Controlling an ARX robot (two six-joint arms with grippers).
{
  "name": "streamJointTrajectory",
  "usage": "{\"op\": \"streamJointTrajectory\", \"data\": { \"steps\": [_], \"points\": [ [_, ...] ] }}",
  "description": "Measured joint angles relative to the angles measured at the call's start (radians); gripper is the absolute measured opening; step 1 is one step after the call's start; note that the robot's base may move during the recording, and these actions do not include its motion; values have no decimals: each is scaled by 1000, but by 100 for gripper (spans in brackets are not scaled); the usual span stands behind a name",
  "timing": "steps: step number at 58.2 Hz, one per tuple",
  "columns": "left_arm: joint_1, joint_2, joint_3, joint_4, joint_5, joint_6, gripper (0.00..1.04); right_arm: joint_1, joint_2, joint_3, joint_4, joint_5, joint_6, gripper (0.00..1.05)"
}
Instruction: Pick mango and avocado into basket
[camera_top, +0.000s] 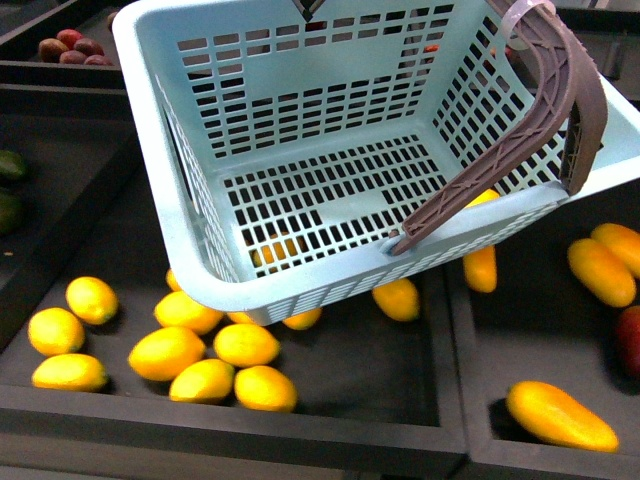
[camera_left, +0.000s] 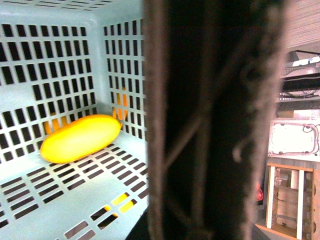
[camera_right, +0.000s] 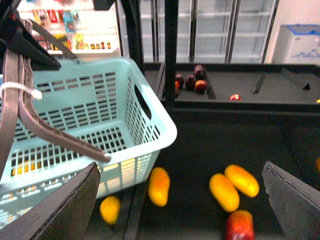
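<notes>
The light teal basket (camera_top: 300, 110) hangs tilted above the fruit bins. My left gripper (camera_right: 22, 45) is shut on its grey-brown handles (camera_left: 215, 120), which fill the left wrist view and hide the fingers. In that view a yellow-orange mango (camera_left: 80, 137) lies on the basket floor against a slotted wall. More mangoes (camera_top: 600, 270) lie in the right-hand bin. A dark green avocado (camera_top: 10, 165) shows at the far left edge. My right gripper (camera_right: 182, 210) is open and empty, hovering over mangoes (camera_right: 223, 192) to the right of the basket.
Several yellow oval fruits (camera_top: 165, 352) fill the middle bin under the basket. Dark red fruits (camera_top: 70, 48) sit in a back left bin, and one red fruit (camera_top: 628, 340) lies at the right edge. Raised black dividers (camera_top: 455, 360) separate the bins.
</notes>
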Motion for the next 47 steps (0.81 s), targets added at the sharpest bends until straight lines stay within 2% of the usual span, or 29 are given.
{"op": "streamJointTrajectory", "data": {
  "steps": [47],
  "points": [
    [9,1,3,-1,-8,9,5,0,0,0,1,-3,0,97]
  ]
}}
